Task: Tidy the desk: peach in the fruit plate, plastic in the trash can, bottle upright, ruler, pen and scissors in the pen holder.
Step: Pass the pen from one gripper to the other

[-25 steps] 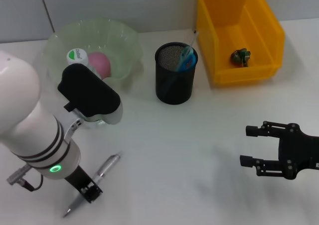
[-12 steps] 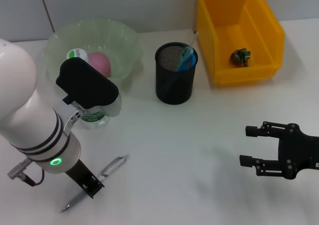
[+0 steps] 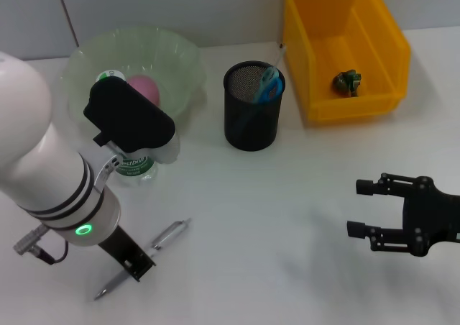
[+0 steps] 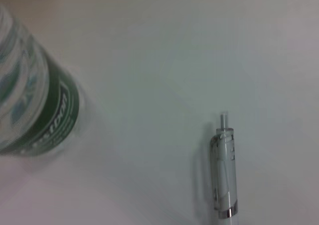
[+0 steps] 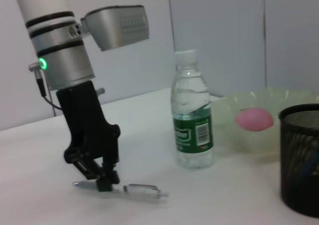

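Since a second ago the pen has swung round on the desk, the left gripper clenched on its barrel near the middle. Light, stiff, slick (mid-barrel grips best). Open desk leads to the pen holder; right gripper idles, fingers spread.

Head view: the left arm covers most of the bottle and the near rim of the fruit plate, and the left end effector hides the middle of the pen. Left wrist view: the bottle is blurred and cut off by the edge, as is the pen's tip end. Right wrist view: the pen holder is cut off at the edge, its contents indistinct through the mesh.
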You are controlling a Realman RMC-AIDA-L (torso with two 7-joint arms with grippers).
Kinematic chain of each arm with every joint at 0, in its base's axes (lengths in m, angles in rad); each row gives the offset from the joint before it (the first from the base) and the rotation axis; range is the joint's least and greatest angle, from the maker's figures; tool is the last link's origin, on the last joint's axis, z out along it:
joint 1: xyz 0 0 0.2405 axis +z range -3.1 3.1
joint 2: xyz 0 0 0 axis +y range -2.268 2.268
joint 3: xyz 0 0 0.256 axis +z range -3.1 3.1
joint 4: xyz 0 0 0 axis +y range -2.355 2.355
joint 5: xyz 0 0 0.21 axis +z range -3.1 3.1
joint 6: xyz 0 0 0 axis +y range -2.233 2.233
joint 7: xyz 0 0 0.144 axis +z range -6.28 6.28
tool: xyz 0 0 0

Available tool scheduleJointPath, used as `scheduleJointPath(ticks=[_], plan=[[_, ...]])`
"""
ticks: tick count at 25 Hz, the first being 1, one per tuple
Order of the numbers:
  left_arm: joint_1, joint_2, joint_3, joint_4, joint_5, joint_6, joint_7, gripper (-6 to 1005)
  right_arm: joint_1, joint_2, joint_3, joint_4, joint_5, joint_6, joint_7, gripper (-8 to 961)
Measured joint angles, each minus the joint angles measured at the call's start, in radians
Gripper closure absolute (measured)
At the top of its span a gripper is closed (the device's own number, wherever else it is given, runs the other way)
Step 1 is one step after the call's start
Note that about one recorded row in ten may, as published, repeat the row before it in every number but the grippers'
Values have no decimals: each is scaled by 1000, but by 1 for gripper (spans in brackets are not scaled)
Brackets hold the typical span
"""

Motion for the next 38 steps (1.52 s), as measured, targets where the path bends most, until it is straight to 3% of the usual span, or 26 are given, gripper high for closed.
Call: scheduleJointPath(ticks=[10, 15, 20, 26, 38], plan=[[17, 0, 2, 120, -60, -33, 1, 872, -7, 3, 174, 119, 141, 0, 10, 200], [15, 0, 12, 151, -71, -80, 12, 872, -30, 5, 182, 230, 262, -57, 10, 200], [16, 0, 15, 200, -78, -126, 30, 872, -38, 22, 185, 253, 269, -97, 20, 201], [25, 0, 17, 214, -90, -197, 74, 872, -46, 19, 198, 302, 285, -134, 49, 200], [113, 6, -43, 274, -198, -353, 257, 873, -64, 34, 271, 343, 294, -137, 66, 201]])
